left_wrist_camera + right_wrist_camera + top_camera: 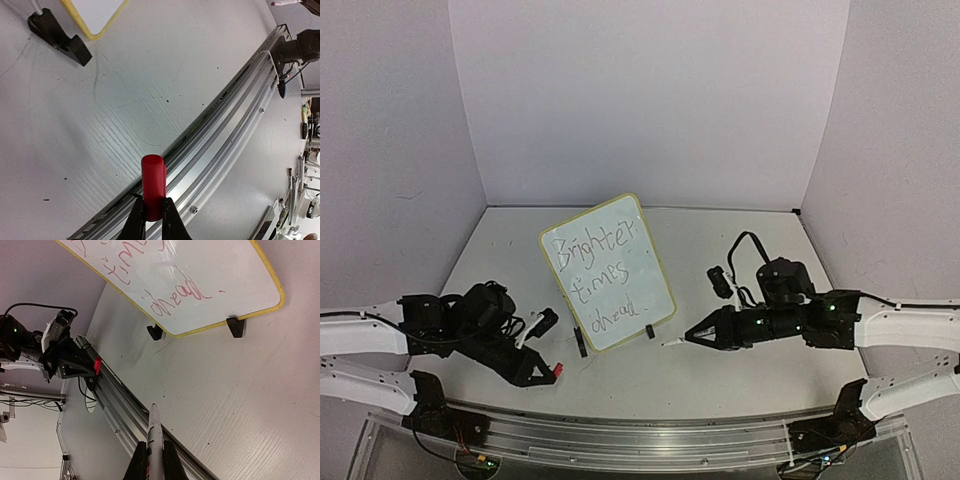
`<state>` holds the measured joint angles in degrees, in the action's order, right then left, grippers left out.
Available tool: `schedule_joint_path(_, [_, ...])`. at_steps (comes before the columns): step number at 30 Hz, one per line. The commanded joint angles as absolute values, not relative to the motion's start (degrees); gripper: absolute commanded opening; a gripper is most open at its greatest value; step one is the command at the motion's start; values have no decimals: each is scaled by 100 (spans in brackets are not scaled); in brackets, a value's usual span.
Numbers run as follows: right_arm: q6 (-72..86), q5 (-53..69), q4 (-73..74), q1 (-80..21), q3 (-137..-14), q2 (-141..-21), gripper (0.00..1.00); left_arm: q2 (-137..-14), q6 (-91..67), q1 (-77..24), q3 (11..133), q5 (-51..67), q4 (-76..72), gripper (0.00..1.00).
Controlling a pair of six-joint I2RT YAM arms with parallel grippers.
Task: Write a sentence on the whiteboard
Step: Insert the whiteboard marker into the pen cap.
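Note:
The whiteboard (pixel 647 288), yellow-rimmed on two black feet, stands tilted at the table's middle. The sentence (pixel 600 281) on it reads "Brighter times ahead" in three handwritten lines. In the right wrist view the whiteboard (pixel 235 275) shows its lower lines of the sentence (pixel 175 294) in reddish ink. My left gripper (pixel 546 376) is low at the front left, shut on a red marker cap (pixel 153 182). My right gripper (pixel 708 337), to the right of the board and apart from it, is shut on the white marker (pixel 154 432), whose tip points left.
An aluminium rail (pixel 640 432) runs along the table's near edge, just beyond both grippers. One black board foot (pixel 59 36) and a yellow corner (pixel 92 34) show in the left wrist view. Lavender walls close the back and sides.

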<state>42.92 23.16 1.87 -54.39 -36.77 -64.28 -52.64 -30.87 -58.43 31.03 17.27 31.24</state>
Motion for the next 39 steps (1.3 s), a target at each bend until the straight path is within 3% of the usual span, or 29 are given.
schedule_joint_path(1, [4462, 3491, -416, -5434, -3938, -6889, 0, -5404, -2780, -6262, 3308, 1908, 2617, 0])
schedule_joint_path(4, [4756, 4118, -1117, -5466, -3902, -7213, 0, -5546, -2651, -6597, 3447, 1805, 2360, 0])
schedule_joint_path(12, [4808, 4708, -1318, -5670, -4318, -7794, 0, -6206, -2384, -7185, 3867, 1784, 1954, 0])
schedule_joint_path(21, [4804, 4910, -1417, -6027, -4517, -8251, 0, -6924, -2356, -7676, 4115, 1808, 1403, 0])
schedule_joint_path(39, [4825, 4852, -1424, -6075, -4366, -8355, 0, -6965, -2301, -7815, 4151, 1802, 1336, 0])
